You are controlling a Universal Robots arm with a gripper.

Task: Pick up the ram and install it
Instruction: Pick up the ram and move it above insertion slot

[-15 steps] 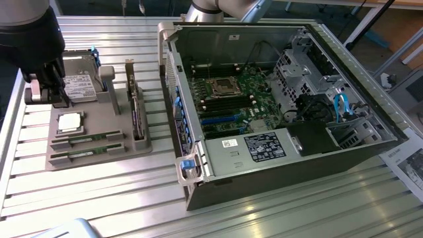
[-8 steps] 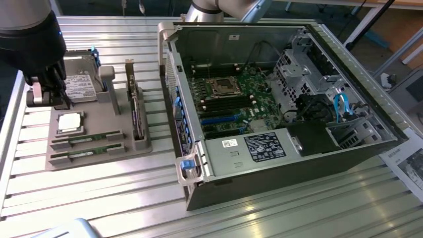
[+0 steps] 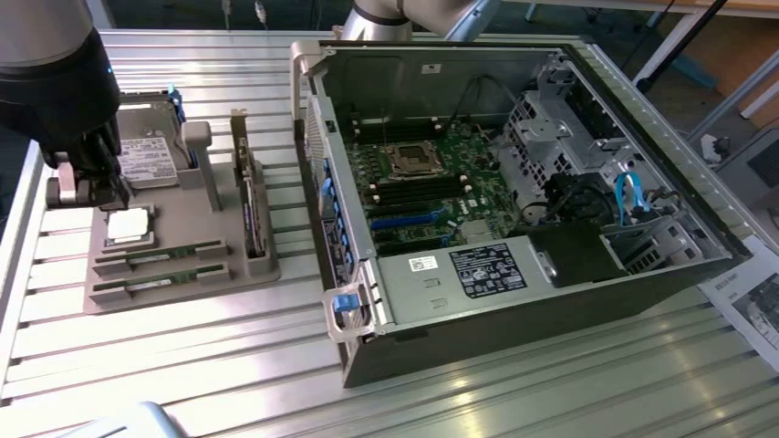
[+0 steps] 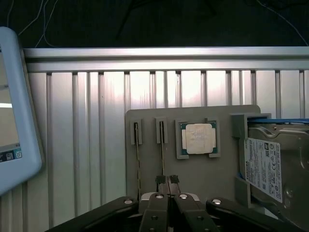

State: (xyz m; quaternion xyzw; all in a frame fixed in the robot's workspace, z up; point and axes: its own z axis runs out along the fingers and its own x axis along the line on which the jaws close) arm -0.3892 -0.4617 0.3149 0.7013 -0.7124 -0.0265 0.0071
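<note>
Where the ram lies: the ram (image 3: 159, 256) is stood on its long edge in a slot of a gray holder tray (image 3: 182, 224), just beside the square silver processor (image 3: 129, 226) and apart from the gripper.
Second stick: a matching ram stick (image 3: 159, 285) is stood in the next slot, on the side away from the processor.
Gripper: the gripper (image 4: 167, 180) is held above the tray. Its fingertips (image 4: 161, 180) are seen pressed together, with nothing clamped between them. In the wrist view it is lined up with the ram.
Other tray parts: a hard drive (image 3: 146, 155) is seated past the processor, and an expansion card (image 3: 247, 196) is stood on edge along the tray's side toward the case.
Computer case: an open tower case (image 3: 512, 333) is laid on its side at the exterior view's right, well apart from the ram, with its motherboard (image 3: 426, 182) exposed.
Surface: everything is set on a slatted aluminum table (image 3: 182, 365).
</note>
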